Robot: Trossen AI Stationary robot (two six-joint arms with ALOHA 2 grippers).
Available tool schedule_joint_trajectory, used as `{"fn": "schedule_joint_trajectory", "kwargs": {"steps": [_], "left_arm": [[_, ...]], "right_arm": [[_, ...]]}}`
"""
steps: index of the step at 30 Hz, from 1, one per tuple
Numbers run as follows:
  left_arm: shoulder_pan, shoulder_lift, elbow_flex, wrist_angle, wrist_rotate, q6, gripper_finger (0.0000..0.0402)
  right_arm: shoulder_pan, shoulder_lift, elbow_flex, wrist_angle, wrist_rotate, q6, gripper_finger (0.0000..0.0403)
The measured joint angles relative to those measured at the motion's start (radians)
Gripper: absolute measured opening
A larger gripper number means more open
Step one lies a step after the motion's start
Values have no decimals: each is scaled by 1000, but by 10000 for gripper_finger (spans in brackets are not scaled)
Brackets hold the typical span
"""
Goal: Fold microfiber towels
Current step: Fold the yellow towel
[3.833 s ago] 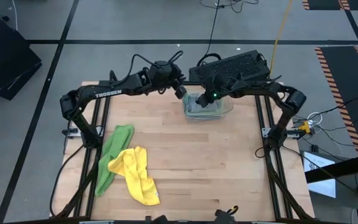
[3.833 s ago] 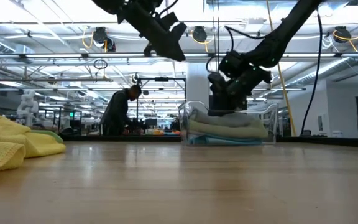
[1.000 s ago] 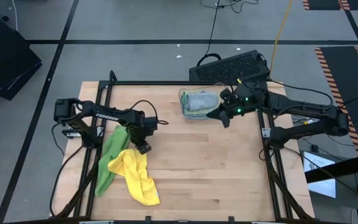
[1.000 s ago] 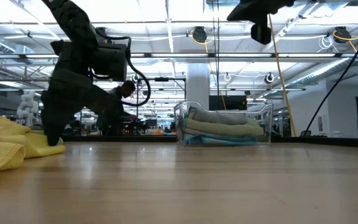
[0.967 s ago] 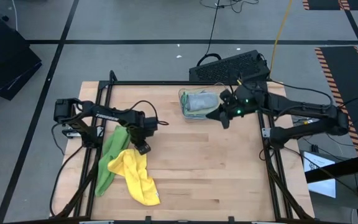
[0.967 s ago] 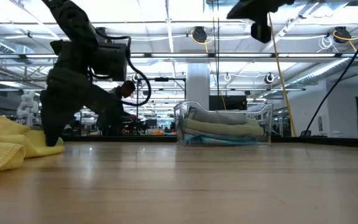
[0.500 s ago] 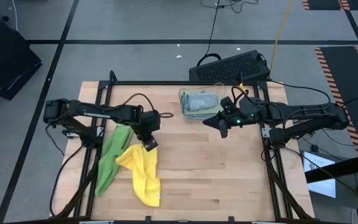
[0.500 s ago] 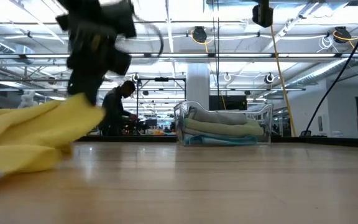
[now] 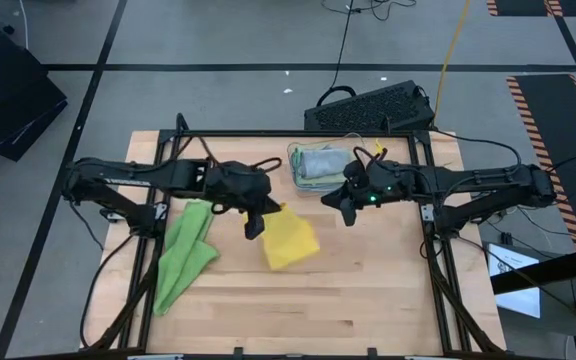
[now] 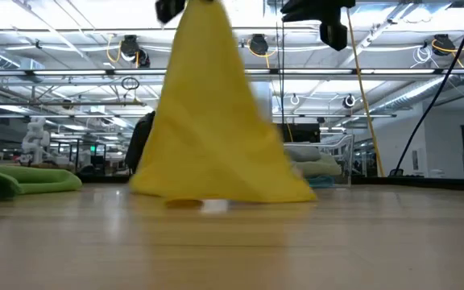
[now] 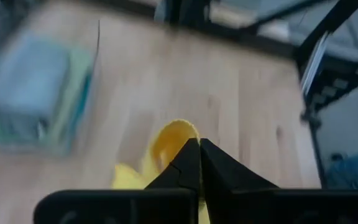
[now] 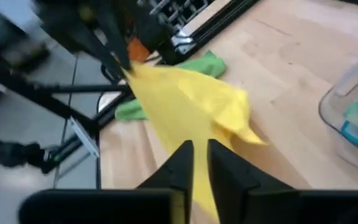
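Above table, left tool (image 9: 254,226) pinching yellow towel (image 9: 288,240)

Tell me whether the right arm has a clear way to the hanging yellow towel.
Probably yes: the right gripper sits just beside the yellow towel, which hangs from the left gripper, with only bare table between them.

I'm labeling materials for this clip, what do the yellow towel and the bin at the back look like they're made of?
Yellow towel: soft matte cloth, likely microfiber; it hangs in limp folds. Bin: clear, glossy, probably plastic; folded towels show through its walls.
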Motion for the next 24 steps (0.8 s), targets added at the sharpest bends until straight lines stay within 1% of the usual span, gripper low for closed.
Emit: {"fn": "schedule_joint_trajectory", "kwargs": {"steps": [4,7,8,13,18,22,24], "left_arm": [[-37,0,41,109,-53,21,4],[-61,0,41,185,-98,-4,10],[-69,0,41,198,-113,-14,11],[-97,0,41,192,-189,-88,4],[-111,0,41,188,-266,-140,9],[-114,0,41,189,-292,-186,4],[-114,0,41,189,-292,-209,8]], "right_arm": [[-1,0,0,-46,-21,-54,85],[-3,-5,0,-63,-30,-104,118],[-10,-6,0,-61,-50,-114,128],[-72,6,-11,-47,-259,-168,166],[-148,8,-81,-38,-491,-198,192],[-170,5,-175,-10,-589,-234,196],[-167,3,-231,64,-596,-254,196]]}}
